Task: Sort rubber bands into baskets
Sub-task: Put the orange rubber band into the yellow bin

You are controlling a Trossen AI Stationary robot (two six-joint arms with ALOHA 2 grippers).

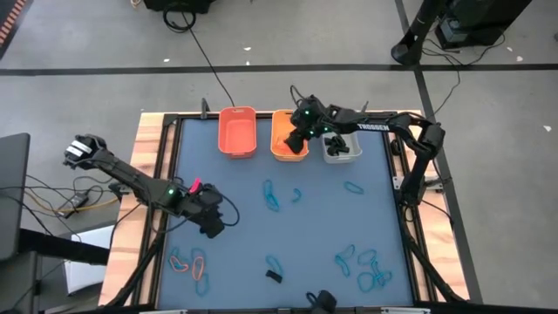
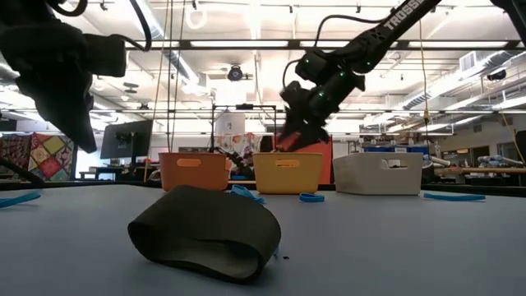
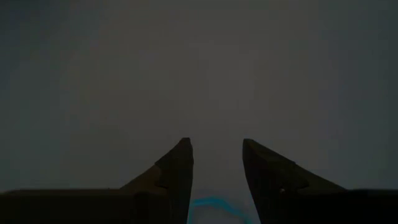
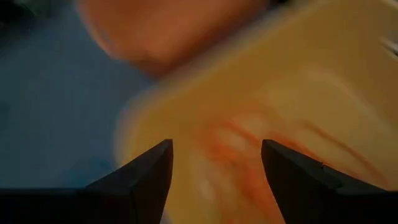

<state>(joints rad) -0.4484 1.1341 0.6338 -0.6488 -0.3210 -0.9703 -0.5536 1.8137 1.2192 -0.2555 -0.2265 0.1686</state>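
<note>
Baskets: three in a row at the far edge, orange (image 1: 236,132), yellow-orange (image 1: 283,139), grey-white (image 1: 342,146)
Right gripper (image 1: 297,144): wide apart, empty, over yellow-orange
Left gripper (image 1: 213,225): partly apart, low above the mat (image 1: 314,227)
Rubber bands: scattered on the mat, mostly blue (image 1: 272,196), couple orange (image 1: 180,262), one black (image 1: 274,276)

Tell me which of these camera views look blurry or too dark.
Right wrist view: motion-blurred, the yellow-orange basket smeared. Left wrist view: very dark, just the mat and a faint blue band. Low view: the near black band looks soft. High view: sharp, evenly lit.

Blue table mat (image 1: 305,227), wooden table edge (image 1: 148,157) — cables (image 1: 205,57) on grey floor (image 1: 87,52)
</note>
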